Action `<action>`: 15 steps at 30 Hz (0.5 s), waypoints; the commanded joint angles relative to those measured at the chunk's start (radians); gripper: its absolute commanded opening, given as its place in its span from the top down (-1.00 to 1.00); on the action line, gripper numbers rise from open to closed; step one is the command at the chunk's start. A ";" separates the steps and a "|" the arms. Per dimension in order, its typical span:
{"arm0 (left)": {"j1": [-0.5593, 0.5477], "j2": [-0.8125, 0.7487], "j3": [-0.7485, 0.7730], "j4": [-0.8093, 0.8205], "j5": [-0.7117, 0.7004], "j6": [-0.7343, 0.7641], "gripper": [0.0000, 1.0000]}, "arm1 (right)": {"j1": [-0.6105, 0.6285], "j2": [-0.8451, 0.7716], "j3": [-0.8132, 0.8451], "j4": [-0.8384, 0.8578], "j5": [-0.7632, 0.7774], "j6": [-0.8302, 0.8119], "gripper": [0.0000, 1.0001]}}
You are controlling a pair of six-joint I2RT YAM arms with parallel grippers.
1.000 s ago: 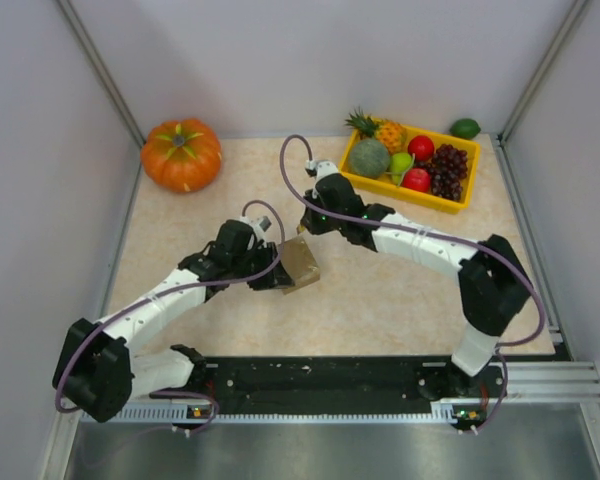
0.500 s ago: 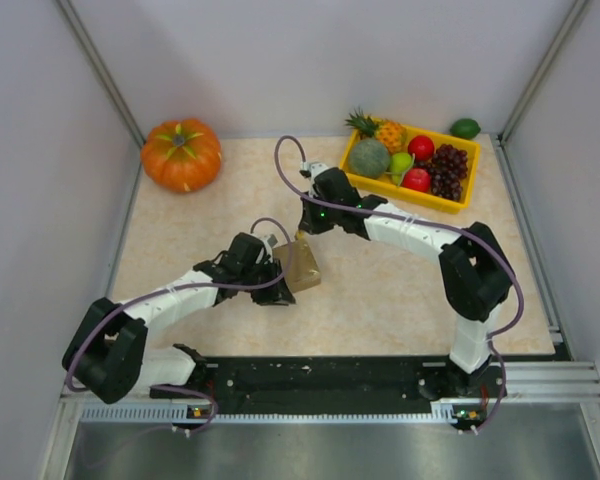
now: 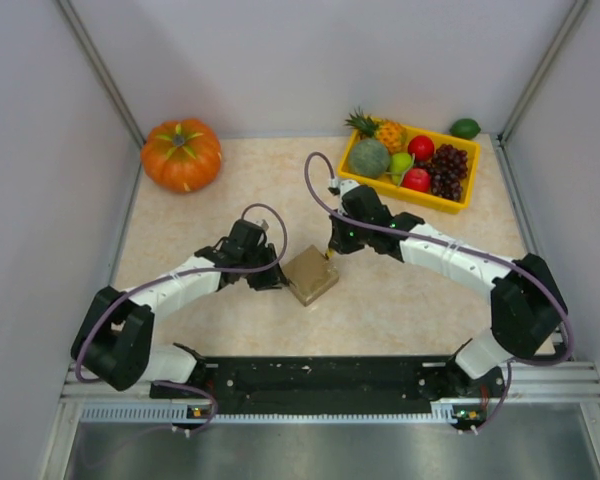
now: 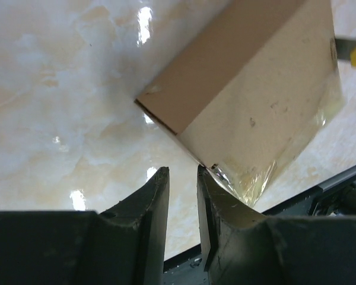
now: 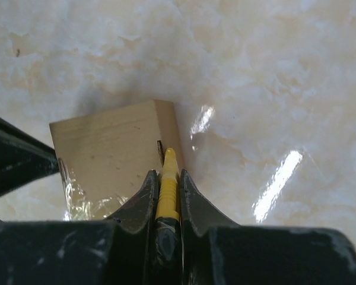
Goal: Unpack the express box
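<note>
The express box (image 3: pixel 312 275) is a small brown carton with clear tape, resting flat on the table's middle. My left gripper (image 3: pixel 271 276) sits just left of it, jaws a narrow gap apart with nothing between them. In the left wrist view the right fingertip (image 4: pixel 204 172) touches the box's (image 4: pixel 255 101) taped lower corner. My right gripper (image 3: pixel 332 246) is shut on a yellow cutter (image 5: pixel 168 178). In the right wrist view the cutter's tip rests at the right edge of the box (image 5: pixel 113 148), about midway along it.
An orange pumpkin (image 3: pixel 181 154) stands at the back left. A yellow tray (image 3: pixel 410 196) of fruit is at the back right, with a green lime (image 3: pixel 465 128) behind it. White walls close both sides. A black rail (image 3: pixel 320 375) runs along the near edge.
The box was held tilted in the left gripper; it now lies flat, a little to the right, and the left gripper has let go. The right gripper moved right and down onto the box's edge.
</note>
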 commanded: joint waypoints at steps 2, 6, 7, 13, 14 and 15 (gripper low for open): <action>0.031 0.044 0.067 0.035 -0.014 0.017 0.41 | 0.002 -0.105 -0.047 -0.007 0.082 0.043 1.00; 0.048 0.032 0.078 0.011 -0.002 0.024 0.42 | 0.003 -0.149 -0.041 -0.013 0.191 0.052 1.00; 0.053 0.023 0.078 0.008 -0.005 0.032 0.42 | 0.002 -0.161 -0.036 -0.011 0.223 0.055 1.00; 0.071 -0.097 0.042 0.011 -0.041 0.027 0.19 | 0.016 -0.264 -0.038 -0.014 0.247 0.033 1.00; 0.073 -0.117 0.038 0.020 -0.031 0.026 0.14 | 0.028 -0.273 -0.039 -0.007 0.238 0.025 1.00; 0.076 -0.125 0.029 0.031 -0.025 0.023 0.09 | 0.038 -0.290 -0.042 -0.002 0.227 0.017 1.00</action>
